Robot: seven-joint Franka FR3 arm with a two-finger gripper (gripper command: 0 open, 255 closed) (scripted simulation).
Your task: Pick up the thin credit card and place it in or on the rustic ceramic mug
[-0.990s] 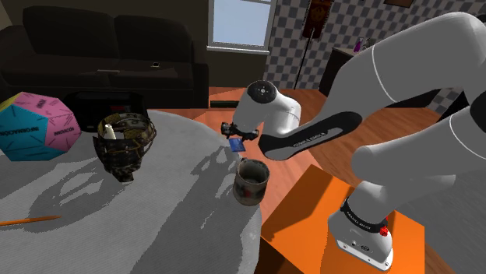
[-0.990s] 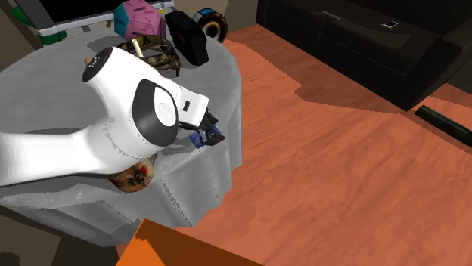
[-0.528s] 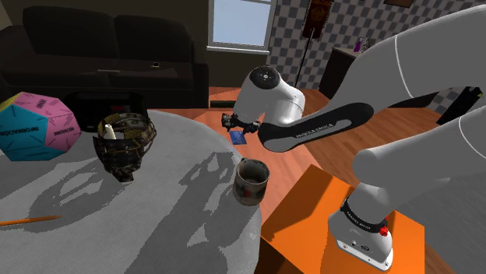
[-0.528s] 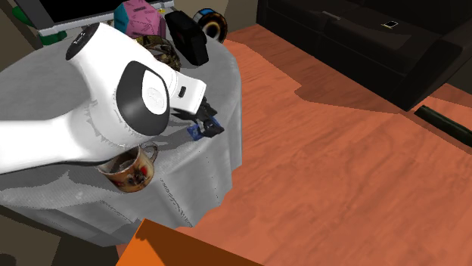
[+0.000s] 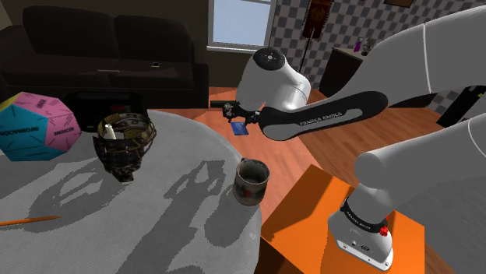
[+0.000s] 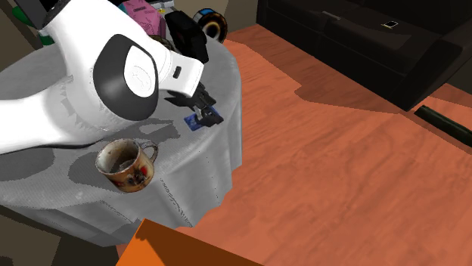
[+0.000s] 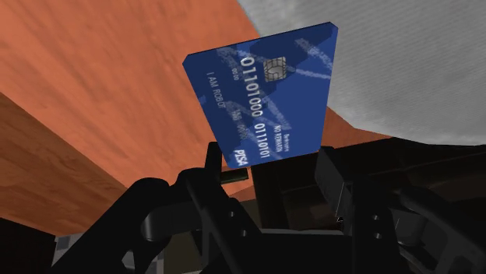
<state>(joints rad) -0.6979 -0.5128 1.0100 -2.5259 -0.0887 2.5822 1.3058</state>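
My gripper [image 5: 237, 122] is clamped on one short end of the blue credit card [image 7: 269, 93], so its long axis juts out past my fingertips. The mug [image 5: 251, 180] stands mouth-up on the table [image 5: 156, 222], below my hand and back toward my stand.

Btm edge of card [image 7: 265, 86] behind fingers of hand [image 7: 270, 165]
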